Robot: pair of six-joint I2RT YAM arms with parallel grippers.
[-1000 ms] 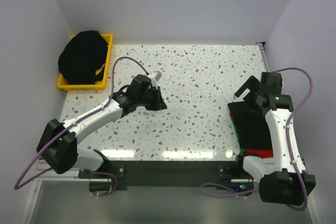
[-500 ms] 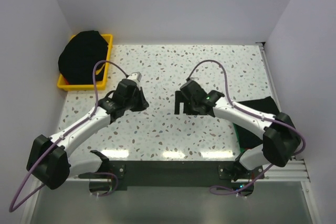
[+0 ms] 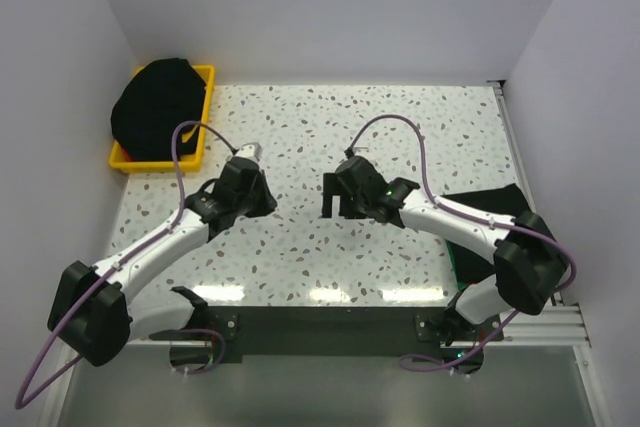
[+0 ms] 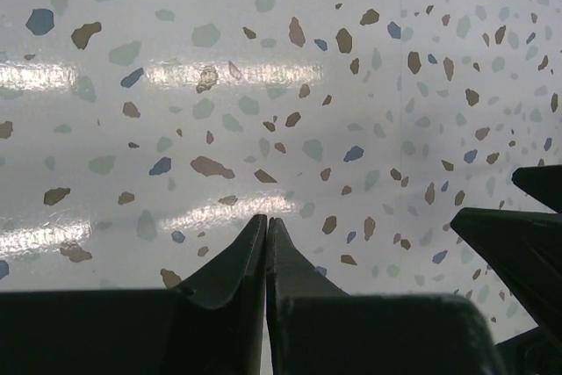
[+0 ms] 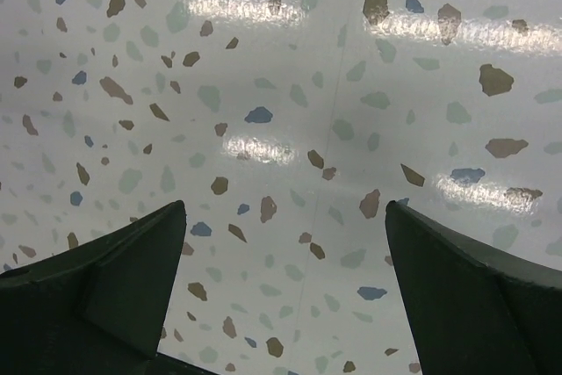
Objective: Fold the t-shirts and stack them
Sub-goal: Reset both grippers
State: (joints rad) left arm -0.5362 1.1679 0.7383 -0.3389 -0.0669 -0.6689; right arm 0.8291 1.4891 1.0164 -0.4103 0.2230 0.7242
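The t-shirts sit in two places. A rumpled heap of black soft cloth t-shirts (image 3: 160, 112) fills the yellow plastic bin (image 3: 160, 161) at the far left corner of the white speckled worktop (image 3: 400, 127). A flat stack of folded dark t-shirts (image 3: 495, 199) lies at the right side, partly hidden under the right arm (image 3: 450, 219). A thin coloured edge shows along the stack's near left side, but you cannot tell from here how many shirts are in it.

Expect the cloth to be light, limp and slack. It will sag and drag, layers will cling to one another, and a grab into the middle of the heap will likely lift more than one shirt. Pinch a single top fold or a hem edge near the heap's crown and lift well clear of the bin wall before you carry it. To fold, take hold at the shoulders or the hem corners, where a seam gives something to bite.

The left jaws are pressed together, tips meeting with nothing between them, above bare worktop left of centre. The right jaws stand wide apart and empty, also over bare worktop near the middle, facing the left arm (image 3: 170, 242). Neither touches any cloth, and both are well apart from the bin. Spread the left jaws before you reach for the heap.
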